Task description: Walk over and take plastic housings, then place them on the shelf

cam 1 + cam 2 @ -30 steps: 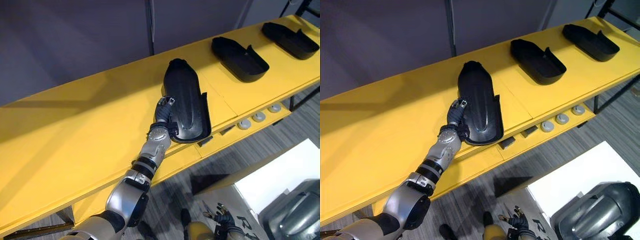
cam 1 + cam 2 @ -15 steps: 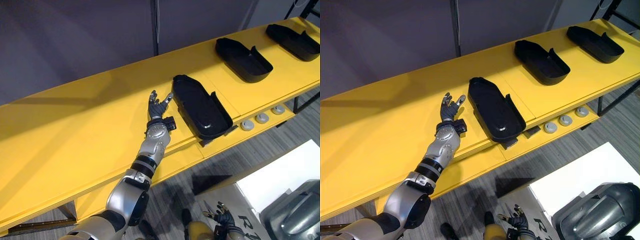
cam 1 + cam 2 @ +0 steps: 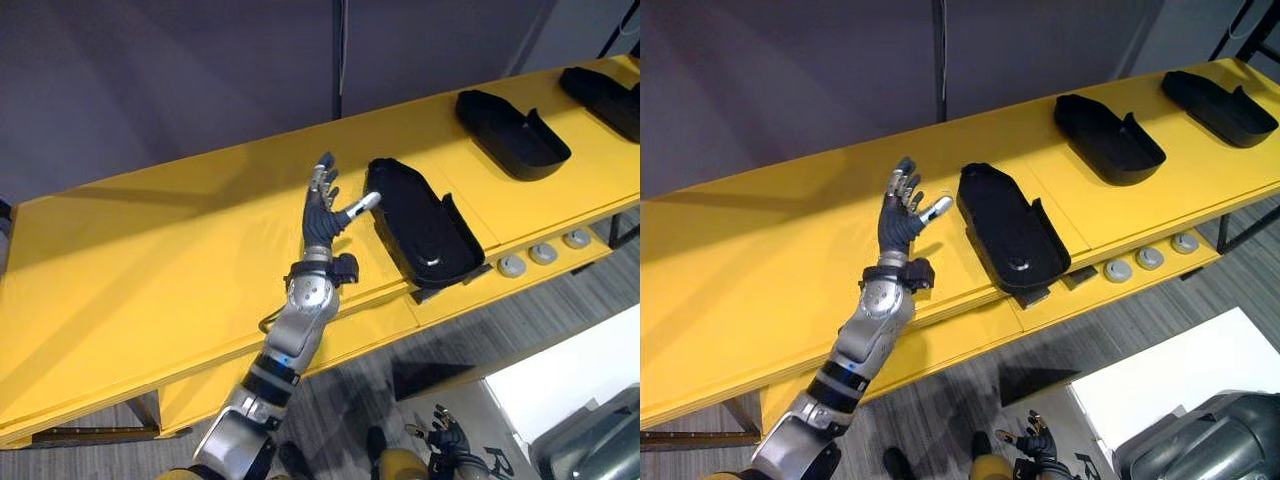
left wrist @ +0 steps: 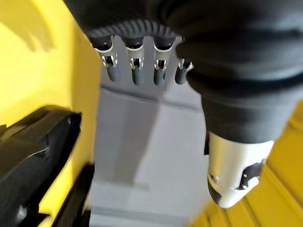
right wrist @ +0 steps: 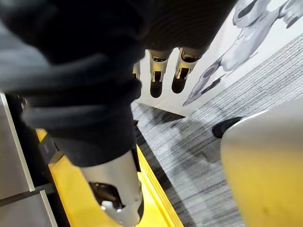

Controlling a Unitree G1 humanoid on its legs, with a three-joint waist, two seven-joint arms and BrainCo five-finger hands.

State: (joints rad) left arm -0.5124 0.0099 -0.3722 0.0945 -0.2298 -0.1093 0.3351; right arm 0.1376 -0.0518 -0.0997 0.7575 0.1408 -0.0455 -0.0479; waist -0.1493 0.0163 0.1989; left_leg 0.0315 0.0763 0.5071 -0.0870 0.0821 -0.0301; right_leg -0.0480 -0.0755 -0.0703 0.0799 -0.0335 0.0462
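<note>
A black plastic housing (image 3: 420, 225) lies hollow side up on the yellow shelf (image 3: 150, 270), its near end over the front edge. My left hand (image 3: 322, 205) is raised just left of it, open, with straight fingers (image 4: 135, 66) and the thumb (image 4: 234, 175) spread, touching nothing. The left wrist view has the housing (image 4: 33, 156) off to one side of the hand. Two more black housings (image 3: 1108, 138) (image 3: 1218, 105) rest further right on the shelf. My right hand (image 3: 1035, 445) hangs low near the floor, open and holding nothing.
Round grey discs (image 3: 543, 255) sit on the lower ledge under the shelf's front edge. A white surface (image 3: 570, 370) and a grey moulded housing (image 3: 1210, 440) are at the lower right. A dark wall stands behind the shelf.
My left hand let go of the housing, which now lies flat on the shelf. The hand has risen and drawn back to the left with its fingers straightened. The camera has shifted.
</note>
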